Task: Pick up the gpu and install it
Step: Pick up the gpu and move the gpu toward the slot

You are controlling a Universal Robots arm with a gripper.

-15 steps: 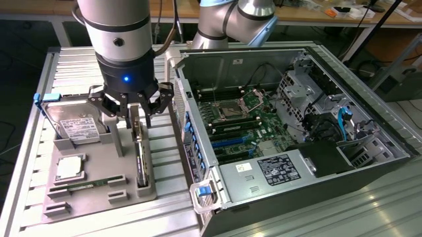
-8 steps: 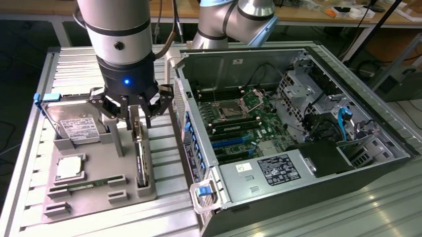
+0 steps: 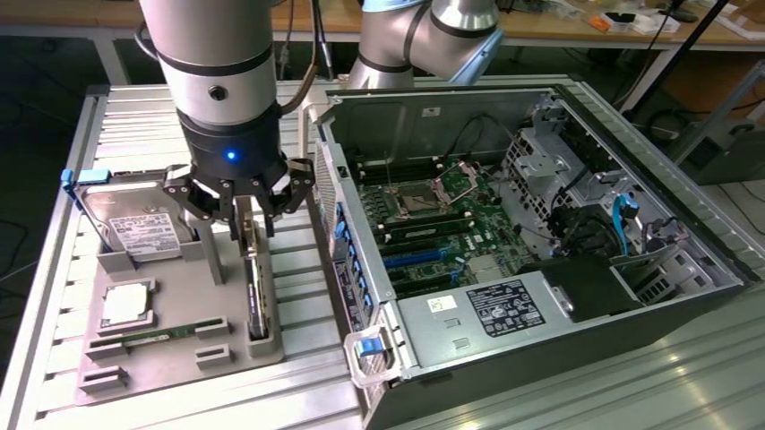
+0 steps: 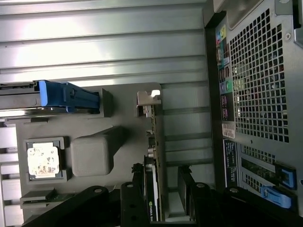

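Observation:
The gpu [image 3: 254,296] is a thin dark card standing on its edge in a slot of the grey holder tray [image 3: 179,287], at the exterior view's left. My gripper [image 3: 245,215] hangs straight over the card's far end, open, with one finger on each side of the card. In the wrist view the gpu [image 4: 154,156] is seen edge-on, with its pale metal bracket [image 4: 147,99] at one end. There my gripper [image 4: 161,189] straddles the card, and a gap shows between the card and one finger [image 4: 185,182]. Nothing is gripped.
The open computer case [image 3: 669,296] lies at the exterior view's right, its motherboard [image 3: 449,210] and blue slots [image 3: 413,260] exposed. The tray also holds a hard drive [image 3: 141,228], a processor [image 3: 125,305] and a green memory stick [image 3: 156,336]. The case's rear panel [image 4: 255,75] is close beside the tray.

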